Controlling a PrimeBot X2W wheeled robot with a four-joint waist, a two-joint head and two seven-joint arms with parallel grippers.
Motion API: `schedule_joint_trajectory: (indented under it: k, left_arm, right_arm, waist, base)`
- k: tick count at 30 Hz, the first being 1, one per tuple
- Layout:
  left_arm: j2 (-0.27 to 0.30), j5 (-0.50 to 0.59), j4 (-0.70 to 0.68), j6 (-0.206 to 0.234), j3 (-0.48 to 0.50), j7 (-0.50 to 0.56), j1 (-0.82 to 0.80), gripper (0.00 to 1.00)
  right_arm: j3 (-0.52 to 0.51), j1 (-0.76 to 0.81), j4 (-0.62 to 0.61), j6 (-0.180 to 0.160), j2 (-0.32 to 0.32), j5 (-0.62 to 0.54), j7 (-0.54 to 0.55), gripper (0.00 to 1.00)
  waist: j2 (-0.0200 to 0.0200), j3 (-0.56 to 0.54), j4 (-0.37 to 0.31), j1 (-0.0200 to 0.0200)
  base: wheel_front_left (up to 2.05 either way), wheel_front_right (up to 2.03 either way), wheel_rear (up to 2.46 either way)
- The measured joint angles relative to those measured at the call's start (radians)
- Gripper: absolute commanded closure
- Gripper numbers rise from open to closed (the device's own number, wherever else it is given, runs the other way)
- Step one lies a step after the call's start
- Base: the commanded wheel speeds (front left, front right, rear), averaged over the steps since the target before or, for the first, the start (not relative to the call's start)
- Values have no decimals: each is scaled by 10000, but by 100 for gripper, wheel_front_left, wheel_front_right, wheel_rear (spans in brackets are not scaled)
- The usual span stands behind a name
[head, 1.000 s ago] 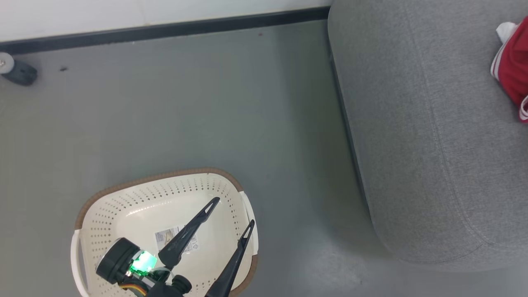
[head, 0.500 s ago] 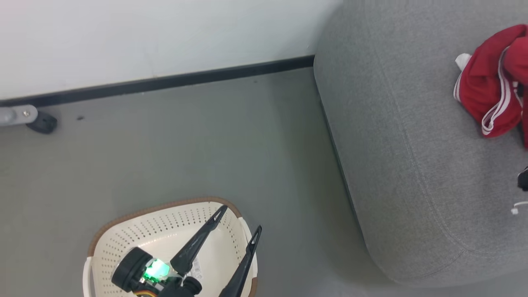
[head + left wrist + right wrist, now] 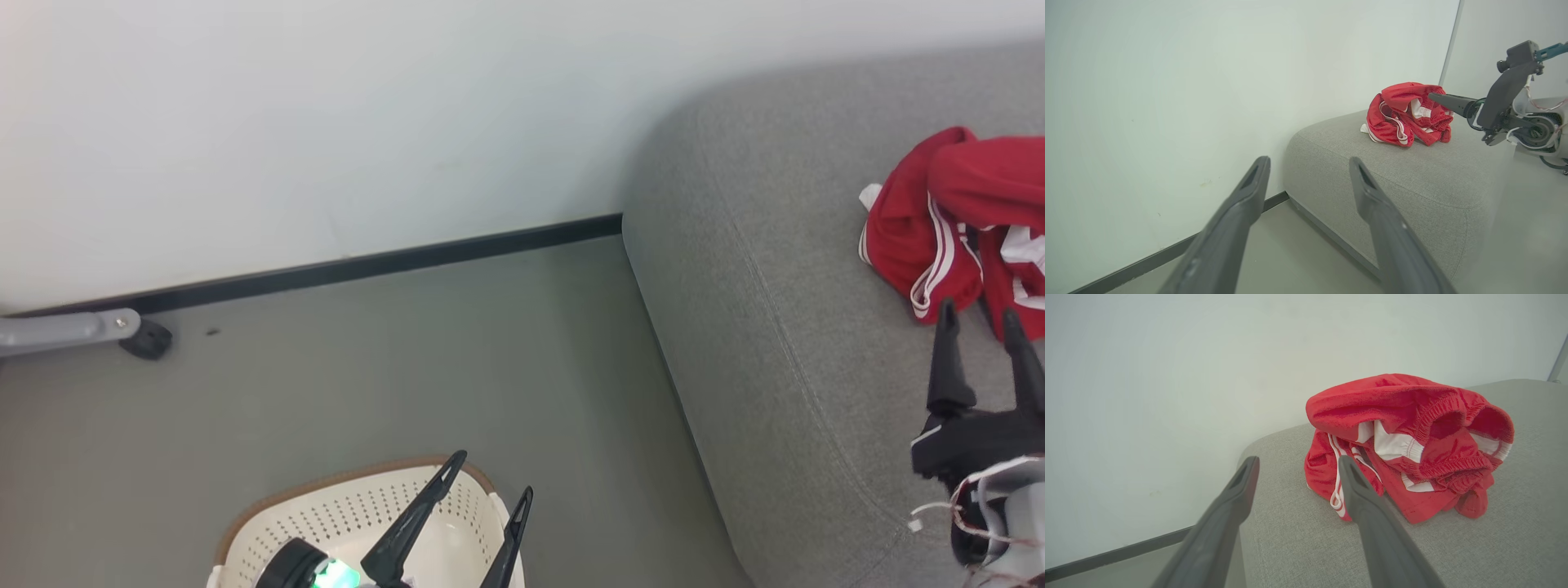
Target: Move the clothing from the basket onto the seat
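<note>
On the grey seat (image 3: pixel 775 367), clothing (image 3: pixel 963 180) lies just beyond the spread right pincer (image 3: pixel 980 310).

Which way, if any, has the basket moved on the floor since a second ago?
No. The basket, baseboard and seat all slid down the head view together: the camera tilted up.

- One basket (image 3: pixel 351 518).
- One seat (image 3: pixel 759 327).
- One heap of clothing (image 3: pixel 939 220), perhaps two garments; the folds hide the count.
- Two grippers: left gripper (image 3: pixel 494 474), right gripper (image 3: pixel 980 310).
- One grey bar (image 3: pixel 65 328) with one dark foot.
</note>
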Motion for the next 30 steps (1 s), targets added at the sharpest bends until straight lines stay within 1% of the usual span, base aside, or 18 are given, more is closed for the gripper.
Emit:
schedule_joint_trajectory:
  k: [5,7,11,13,22,27,30]
  left_arm:
    - [-121,2,98,23,-13,0,218,0]
    - [-163,2,161,104,10,0,363,0]
    - [-238,-10,230,198,56,0,638,0]
    - [-253,-13,236,267,63,0,757,0]
    - [-290,-13,257,454,334,0,983,0]
    - [-314,-27,268,562,573,0,994,0]
    - [-326,-29,268,711,709,0,1006,0]
  right_arm:
    - [500,1047,-1565,27,399,0,-2,0]
    - [738,1430,-2159,27,554,8,0,0]
    - [1536,2193,-3256,27,598,380,-2,0]
    - [1779,2514,-3649,27,593,606,-2,0]
    - [2320,3319,-4874,27,568,1177,-4,0]
    - [2677,3361,-5198,27,573,1315,-4,0]
    - [2867,3453,-5258,27,585,1308,-2,0]
  waist:
    - [0,-560,172,0]
    - [0,-760,273,1]
    - [0,-1094,545,1]
    - [0,-1225,710,1]
    - [0,-1654,1529,1]
    - [1,-1790,1967,2]
    - [1,-1849,2204,3]
  base:
    - [0,0,0]
    - [0,0,0]
    - [0,0,0]
    - [0,0,0]
    - [0,0,0]
    - [0,0,0]
    - [0,0,0]
